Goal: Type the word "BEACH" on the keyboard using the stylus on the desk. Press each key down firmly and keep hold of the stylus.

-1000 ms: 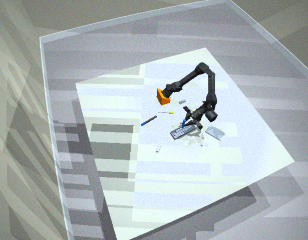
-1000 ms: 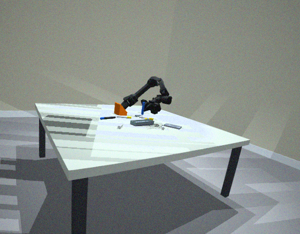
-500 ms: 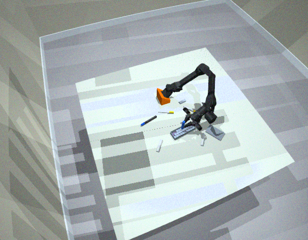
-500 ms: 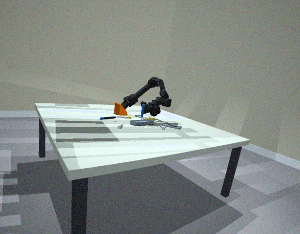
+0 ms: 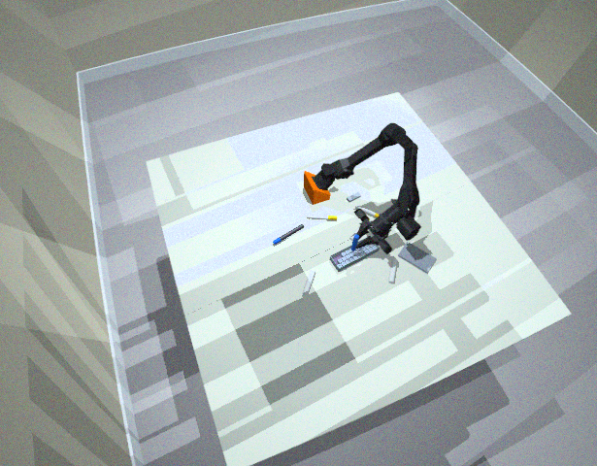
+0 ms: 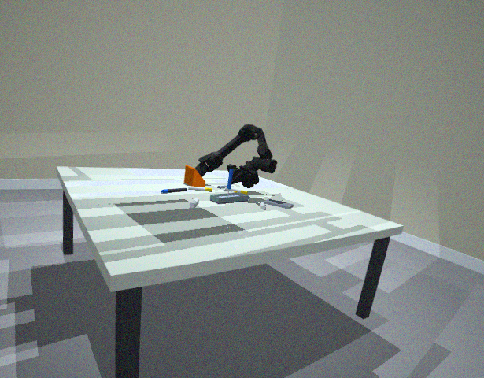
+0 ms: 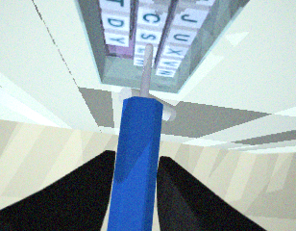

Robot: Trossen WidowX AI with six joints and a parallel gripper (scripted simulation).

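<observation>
My gripper [image 5: 357,236] [image 6: 231,177] [image 7: 136,163] is shut on the blue stylus [image 5: 354,243] [image 6: 230,180] [image 7: 137,130], which stands close to upright with its thin grey tip pointing down. The keyboard [image 5: 340,266] [image 6: 230,198] [image 7: 110,80] lies under the tip. In the wrist view the tip overlaps the middle visible key column, at the far edge of the S key [image 7: 147,36] and the key beyond it. The C key [image 7: 151,18] is in the same column. Whether the tip touches a key cannot be told. The B, E, A and H keys cannot be made out.
A black and blue marker [image 5: 289,234] [image 6: 175,190] and a yellow-handled tool [image 5: 332,217] lie toward the orange arm base [image 5: 315,189] [image 6: 193,177]. White cylinders [image 5: 309,282] [image 5: 392,274] lie near the keyboard. A grey flat box [image 5: 419,260] [image 6: 279,203] lies beside it.
</observation>
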